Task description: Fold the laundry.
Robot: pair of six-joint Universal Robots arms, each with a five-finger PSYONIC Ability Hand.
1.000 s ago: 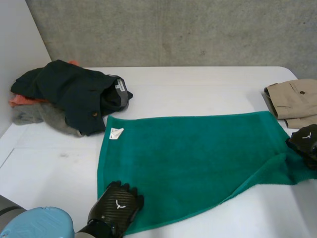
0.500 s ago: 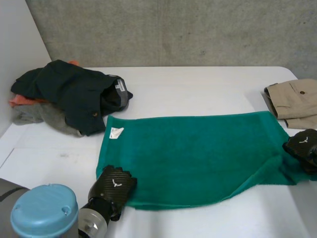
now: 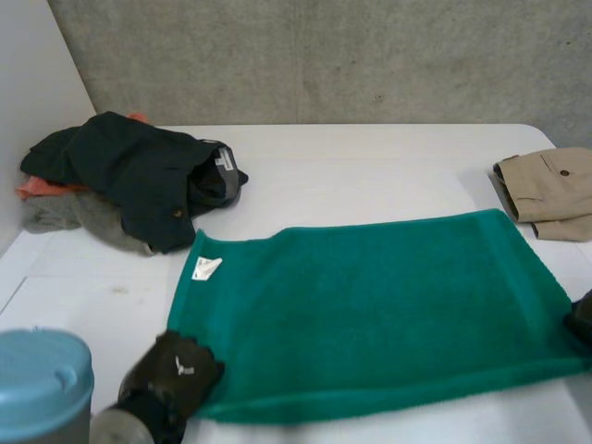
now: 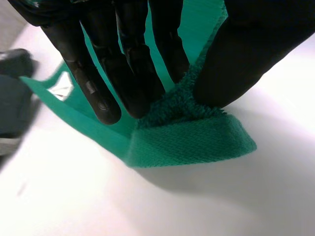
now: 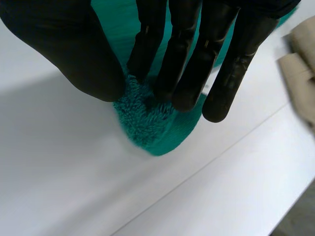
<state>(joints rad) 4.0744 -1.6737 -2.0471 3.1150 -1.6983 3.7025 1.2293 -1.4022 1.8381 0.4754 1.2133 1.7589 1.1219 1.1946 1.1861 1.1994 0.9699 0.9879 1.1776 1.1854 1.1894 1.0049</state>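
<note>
Green towel [image 3: 370, 305]: left hand [image 3: 176, 368] pinches its corner near table [image 3: 370, 176] front-left, right hand [image 5: 182, 49] pinches front-right corner, shallowly. Lift fast, you may lose one; fold skews.

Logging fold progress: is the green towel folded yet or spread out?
Spread out: the towel lies open on the table, left hand and right hand each pinching a near corner.

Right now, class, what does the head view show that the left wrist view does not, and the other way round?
Head view, not left wrist: the folded beige garment, the right hand at the green towel's right edge, the towel's whole spread. Left wrist, not head: the left hand's thumb and fingers pinching a towel corner. Both: the towel, its white label, the dark clothes, the white table.
</note>
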